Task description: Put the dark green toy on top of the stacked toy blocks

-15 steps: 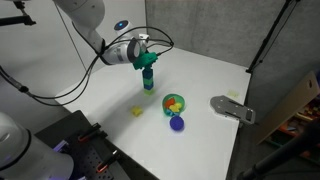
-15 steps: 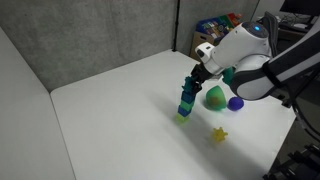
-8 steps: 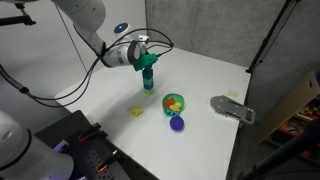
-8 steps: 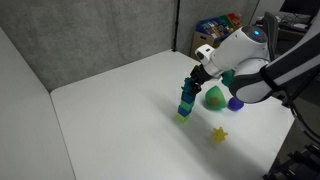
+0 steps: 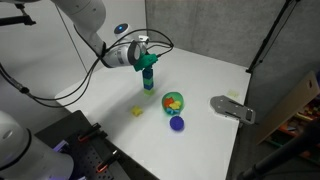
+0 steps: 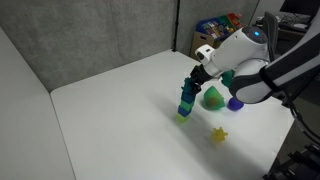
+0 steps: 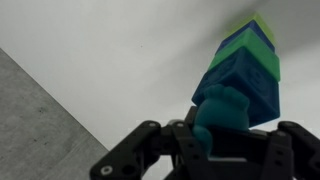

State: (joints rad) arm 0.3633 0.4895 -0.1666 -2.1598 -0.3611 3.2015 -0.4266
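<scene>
The stacked toy blocks [image 5: 149, 84] stand upright on the white table, blue and green; they also show in an exterior view [image 6: 186, 103] and in the wrist view [image 7: 245, 62]. My gripper [image 5: 148, 62] is right above the tower, shut on the dark green toy [image 5: 149, 68]. In the wrist view the dark green toy [image 7: 222, 110] sits between my fingers [image 7: 150, 140] and covers the near end of the tower. I cannot tell whether the toy touches the top block. In an exterior view my gripper [image 6: 195, 77] hides most of the toy.
A light green bowl [image 5: 174, 102] with coloured pieces, a purple ball [image 5: 177, 124] and a small yellow toy [image 5: 138, 111] lie near the tower. A grey flat object [image 5: 232, 108] lies by the table edge. The bowl [image 6: 214, 97] and ball [image 6: 236, 102] sit beside my arm.
</scene>
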